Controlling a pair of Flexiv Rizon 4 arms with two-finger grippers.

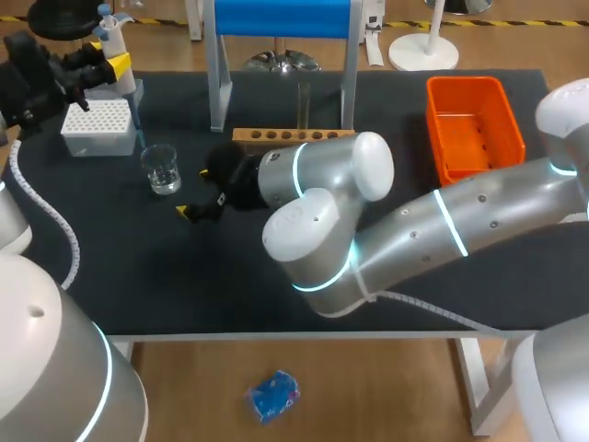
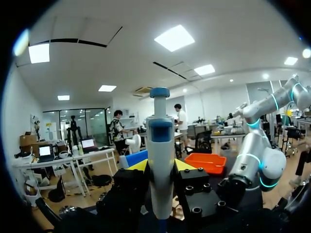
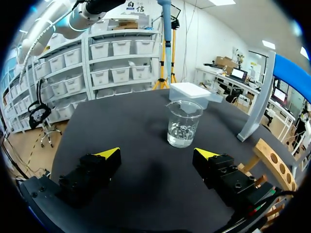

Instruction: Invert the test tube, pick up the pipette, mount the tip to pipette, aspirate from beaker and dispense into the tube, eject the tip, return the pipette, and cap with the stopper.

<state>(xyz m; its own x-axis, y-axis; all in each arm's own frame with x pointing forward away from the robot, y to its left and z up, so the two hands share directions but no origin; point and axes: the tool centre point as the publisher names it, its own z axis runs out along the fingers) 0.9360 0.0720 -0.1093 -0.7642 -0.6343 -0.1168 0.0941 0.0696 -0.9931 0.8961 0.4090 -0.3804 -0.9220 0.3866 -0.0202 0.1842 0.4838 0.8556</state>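
While your left hand [image 2: 161, 167] pinches the pipette [image 2: 160, 145] from both sides, yellow tips pressed against its barrel, you're early in the job. The pickup is done, and that's as far as it shows.

Take the beaker [image 3: 183, 124] as your mark. The pipette hangs beyond it, beside the white tip box [image 3: 189, 91] that sits just behind the beaker. It stands upright, long axis vertical, blue plunger button at the top and the narrow nose pointing straight down. Whether a tip is already seated on that nose, you can't tell from here.

Your right hand [image 3: 158, 154] sits low over the tabletop [image 1: 184, 276] on the near side of the beaker. Its fingers are spread wide with nothing between them, and the beaker is straight ahead of the gap but well clear. There's a little clear liquid in the bottom of the glass.

Off to the beaker's far right, the test tube [image 1: 304, 103] stands upright in the wooden rack [image 1: 293, 135]. Which end is up is too fine to read.

By my judgement, what's left is confirming the tip, then aspirating from the beaker and dispensing into the tube. After that come ejecting the tip, returning the pipette and capping.
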